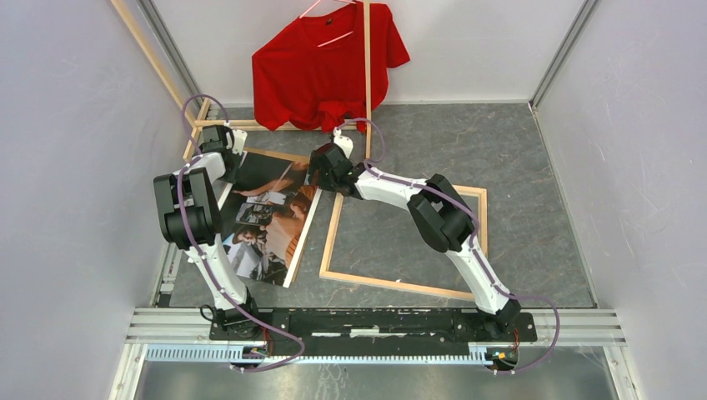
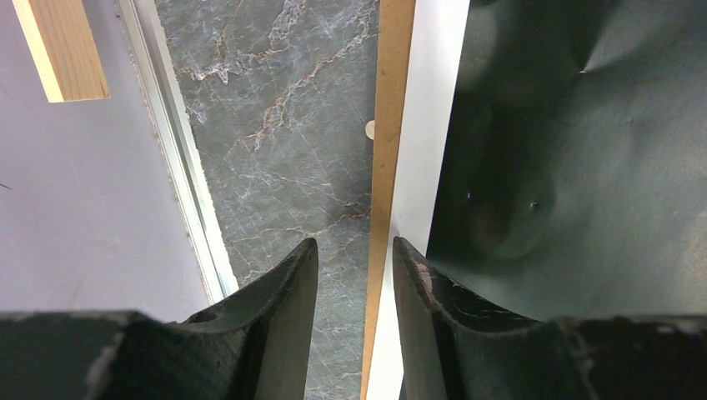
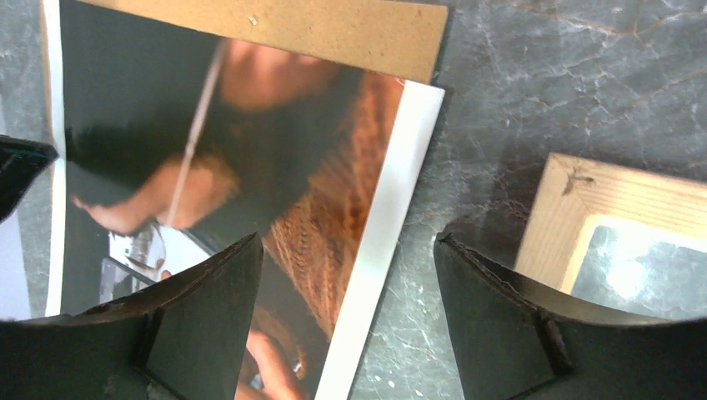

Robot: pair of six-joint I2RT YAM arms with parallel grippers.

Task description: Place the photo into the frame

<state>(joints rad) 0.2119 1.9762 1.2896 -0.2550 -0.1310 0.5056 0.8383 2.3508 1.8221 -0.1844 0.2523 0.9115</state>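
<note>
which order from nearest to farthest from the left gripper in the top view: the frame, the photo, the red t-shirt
1. photo: directly below the left gripper, on the left side.
2. red t-shirt: hanging behind, up and to the right.
3. frame: lying flat farther right, beyond the photo.

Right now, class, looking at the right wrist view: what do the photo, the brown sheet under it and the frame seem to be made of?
The photo: paper, probably semi-gloss, with a printed image and a thin white border. The brown sheet: looks like matte fibreboard or cardboard, uniform tan with no grain. The frame: bare pale wood, with visible grain lines.
</note>
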